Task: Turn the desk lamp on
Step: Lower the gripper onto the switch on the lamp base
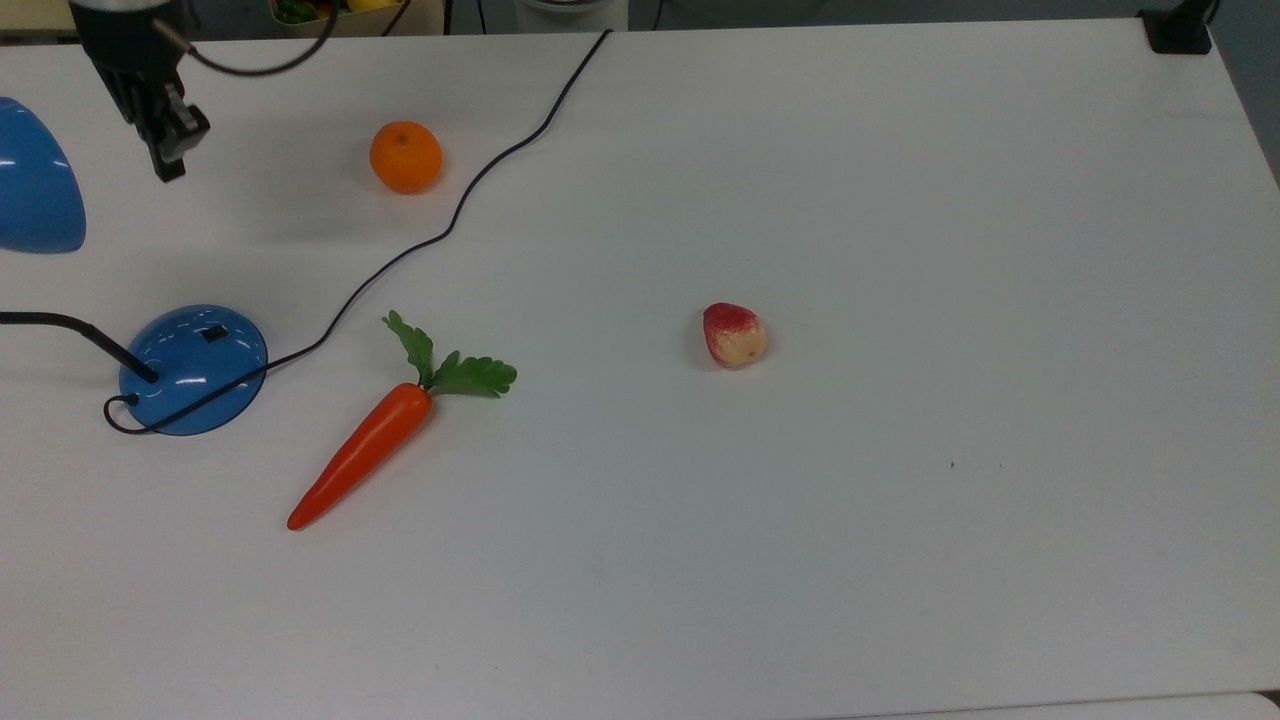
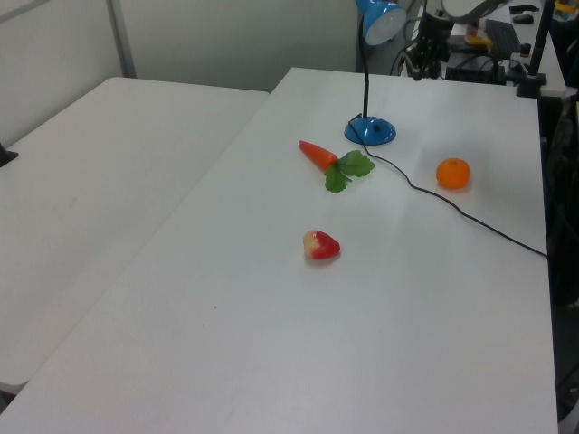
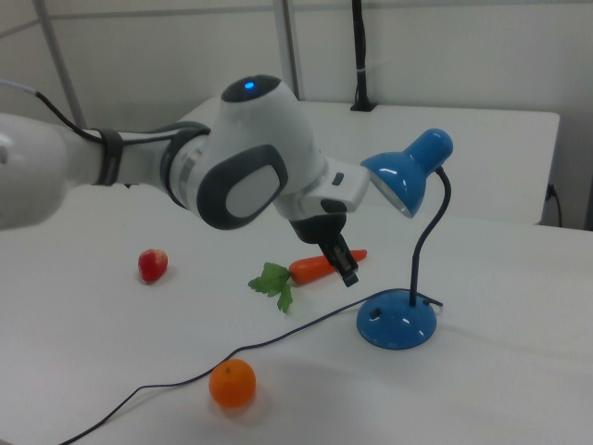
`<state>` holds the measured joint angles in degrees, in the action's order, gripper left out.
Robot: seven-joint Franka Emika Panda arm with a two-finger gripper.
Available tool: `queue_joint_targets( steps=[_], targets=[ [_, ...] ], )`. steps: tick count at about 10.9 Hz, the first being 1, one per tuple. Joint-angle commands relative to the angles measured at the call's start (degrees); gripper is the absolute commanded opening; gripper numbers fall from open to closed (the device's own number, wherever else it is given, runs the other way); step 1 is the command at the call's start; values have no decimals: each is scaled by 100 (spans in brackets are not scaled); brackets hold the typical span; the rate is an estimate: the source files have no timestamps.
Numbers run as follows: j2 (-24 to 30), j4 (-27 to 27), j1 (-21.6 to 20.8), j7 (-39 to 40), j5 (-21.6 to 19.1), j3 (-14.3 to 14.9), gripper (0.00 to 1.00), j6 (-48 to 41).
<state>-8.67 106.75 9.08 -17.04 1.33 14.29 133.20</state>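
Observation:
The desk lamp is glossy blue, and its round base (image 1: 193,368) stands near the top view's left edge. A small black rocker switch (image 1: 213,334) sits on the dome, and the blue shade (image 1: 35,195) hangs further up the top view. A thin black neck joins shade (image 3: 408,176) and base (image 3: 397,322) in the right view. My gripper (image 1: 168,168) hovers above the table between the shade and the orange, well short of the base. Its fingers look shut and hold nothing. In the left view the gripper (image 2: 418,70) hangs behind the base (image 2: 370,132).
The lamp's black cord (image 1: 470,190) runs from the base across the table to its far edge. An orange (image 1: 405,156) lies beside the cord, a toy carrot (image 1: 365,450) lies right of the base, and a red-yellow fruit (image 1: 734,335) sits mid-table. A second table (image 2: 90,181) adjoins.

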Motion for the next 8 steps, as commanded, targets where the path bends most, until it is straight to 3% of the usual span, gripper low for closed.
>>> queue_joint_targets(
  steps=[1, 8],
  targets=[
    [-661, -67, -38, -842, -71, -75, 0, 950],
    [-1294, -75, -56, -1117, -19, -163, 0, 2059]
  ],
)
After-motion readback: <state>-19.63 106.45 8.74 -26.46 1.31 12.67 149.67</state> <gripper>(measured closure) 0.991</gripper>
